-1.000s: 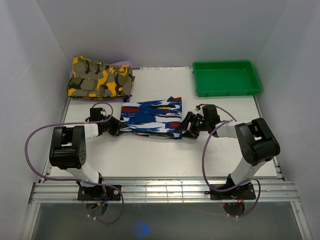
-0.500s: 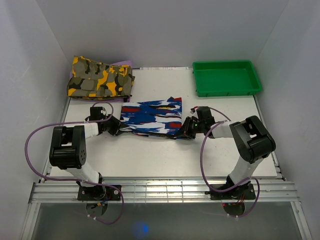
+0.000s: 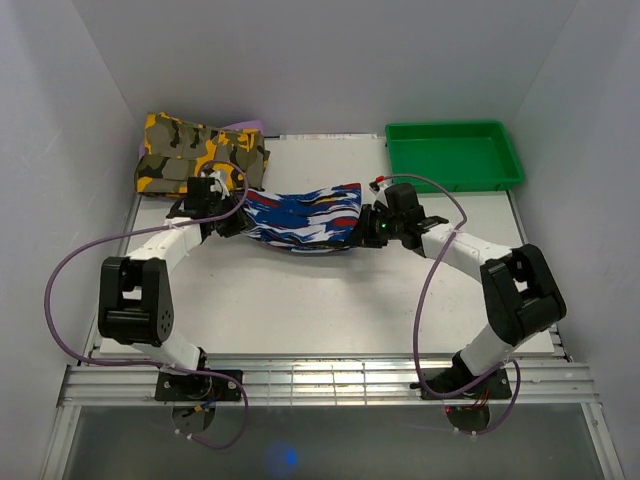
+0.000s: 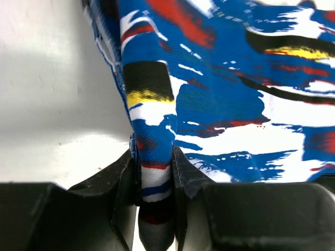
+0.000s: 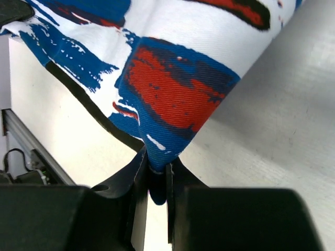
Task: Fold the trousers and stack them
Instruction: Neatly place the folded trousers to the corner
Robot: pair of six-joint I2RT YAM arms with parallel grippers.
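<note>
Trousers: the trousers (image 3: 303,220) are a folded blue band with white, red, black and yellow streaks, strung between the two grippers over the middle of the tabletop (image 3: 320,300), towards its far half. The middle sags lower than the two held ends.
Contact below: the overhead view does not settle whether the sagging lower edge touches the tabletop.
Left gripper: the left gripper (image 3: 232,222) is pinched on the trousers' left end. Its wrist view shows a narrow fold of cloth squeezed between the two black fingers (image 4: 125,183), with the rest of the fabric spreading away to the right.
Right gripper: the right gripper (image 3: 365,228) is clamped on the right end — a blue-and-red corner is wedged between its nearly closed fingers (image 5: 137,183), and bare tabletop shows past the cloth.
Arms: both reach inward from the near edge, with the wrists facing each other across the garment.
Camouflage garment: the camouflage garment (image 3: 200,155) lies folded at the far left corner, just behind the left wrist and apart from the trousers.
Green tray: the green tray (image 3: 450,127) sits at the far right corner, beyond the right wrist.
</note>
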